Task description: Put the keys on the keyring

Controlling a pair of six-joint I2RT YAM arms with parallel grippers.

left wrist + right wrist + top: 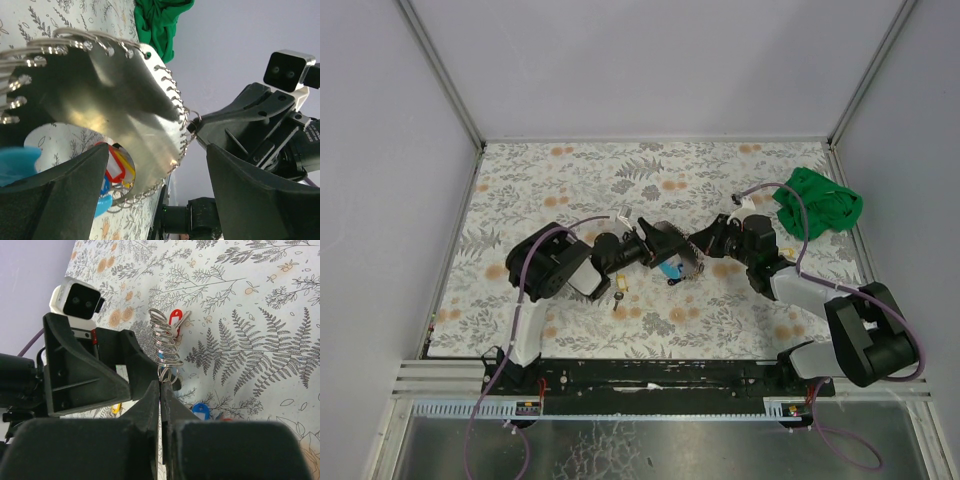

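Left of centre near the table's [520, 180] front edge, a yellow-capped key [620, 286] and a second small key [617, 310] lie loose on the fern-print surface. Just beyond them the left gripper [658, 245], fingers wide, straddles the keyring [115, 100], a metal disc rimmed with wire loops and hung with coloured tags [116, 167]. The right gripper [161, 382], fingers closed, pinches one rim loop. A green cloth [817, 202] lies crumpled at the far right corner, and plain grey walls [650, 60] enclose the table.
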